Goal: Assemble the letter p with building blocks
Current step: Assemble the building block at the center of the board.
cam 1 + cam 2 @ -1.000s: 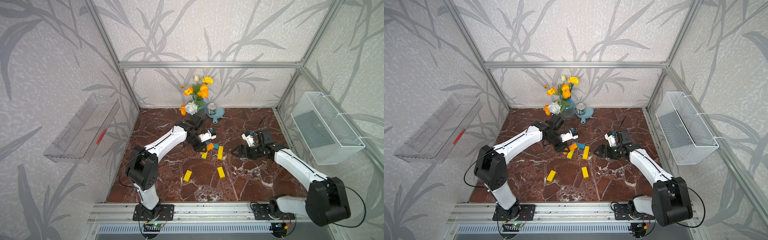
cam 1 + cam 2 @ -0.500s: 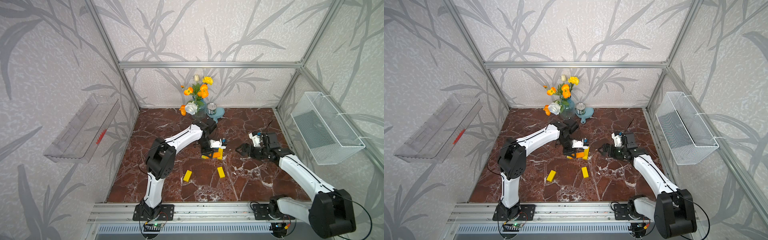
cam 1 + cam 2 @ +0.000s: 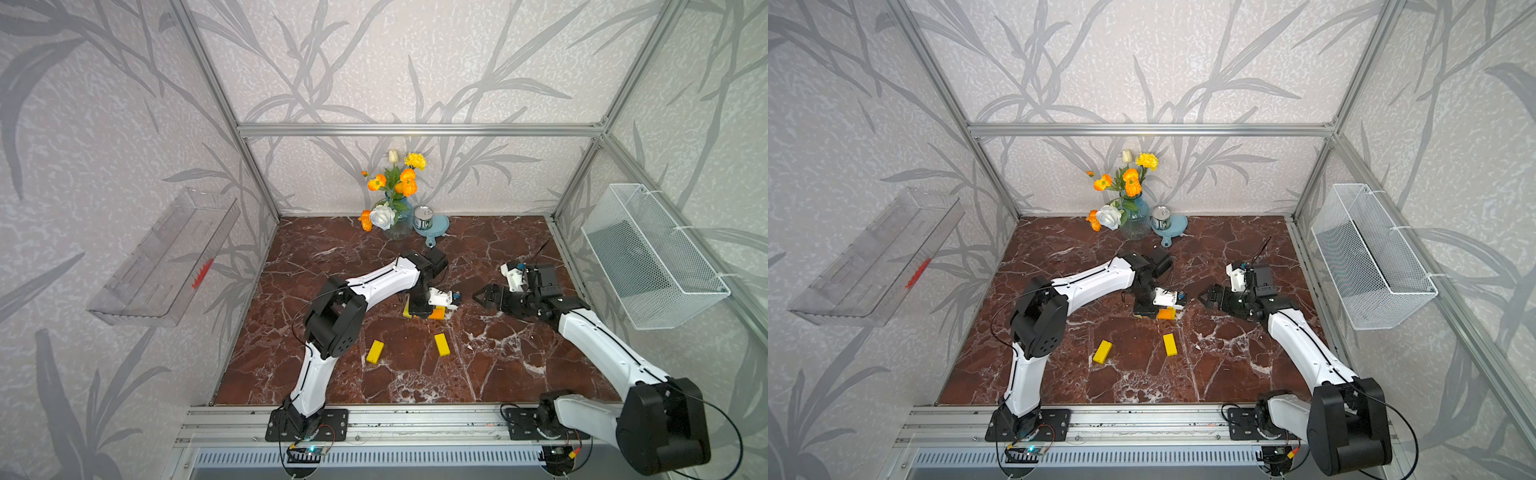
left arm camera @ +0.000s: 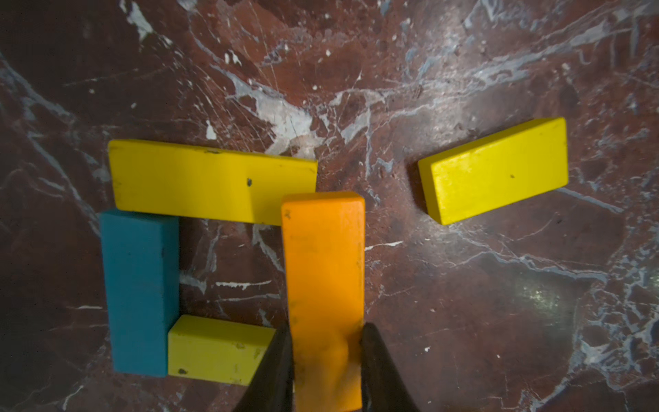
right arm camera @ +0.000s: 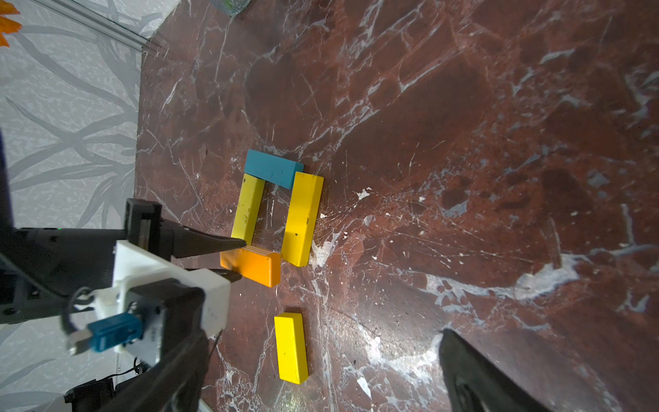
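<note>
Orange block [image 4: 322,271] in left hand [image 4: 325,330], parallel blue block [image 4: 137,292].

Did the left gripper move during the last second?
Yes. The left gripper, shut on the orange block, moved away from the flower vase, toward the nearer loose yellow block.

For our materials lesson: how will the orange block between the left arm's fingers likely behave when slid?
Probably stiff: the orange block shows straight edges between the fingers. Flat-sided, so unlikely to roll. Its smooth paint might slip on the polished marble table.
</note>
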Tool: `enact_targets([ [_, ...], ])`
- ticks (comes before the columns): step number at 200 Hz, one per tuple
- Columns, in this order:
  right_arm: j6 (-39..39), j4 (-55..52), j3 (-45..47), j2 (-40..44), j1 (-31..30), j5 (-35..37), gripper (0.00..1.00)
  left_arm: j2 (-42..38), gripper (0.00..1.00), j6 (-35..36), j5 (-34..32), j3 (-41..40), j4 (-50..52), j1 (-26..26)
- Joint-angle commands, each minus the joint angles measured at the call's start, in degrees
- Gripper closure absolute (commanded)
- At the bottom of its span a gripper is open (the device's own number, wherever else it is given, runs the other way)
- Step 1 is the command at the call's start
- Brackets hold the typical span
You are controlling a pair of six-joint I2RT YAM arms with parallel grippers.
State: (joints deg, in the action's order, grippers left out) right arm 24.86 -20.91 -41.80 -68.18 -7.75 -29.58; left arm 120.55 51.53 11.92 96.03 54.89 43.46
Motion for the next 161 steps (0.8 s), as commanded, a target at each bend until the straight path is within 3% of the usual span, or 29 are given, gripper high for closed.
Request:
enact_targets([
  [1, -0.2, 0.3, 1.0, 1.4, 0.5, -0.2, 0.01, 1.4, 1.00, 1.8, -1.6, 1.4, 0.5, 0.4],
  [87, -0.5, -0.1, 2.3, 2.4, 1.6, -0.4, 0.01, 3.6, 1.00, 2.5, -2.2, 0.5, -0.9, 0.8],
  [161, 0.3, 1.0, 2.7, 1.7, 1.8, -1.6, 0.01, -0.9, 1.00, 2.9, -5.6, -2.8, -3.0, 1.3],
])
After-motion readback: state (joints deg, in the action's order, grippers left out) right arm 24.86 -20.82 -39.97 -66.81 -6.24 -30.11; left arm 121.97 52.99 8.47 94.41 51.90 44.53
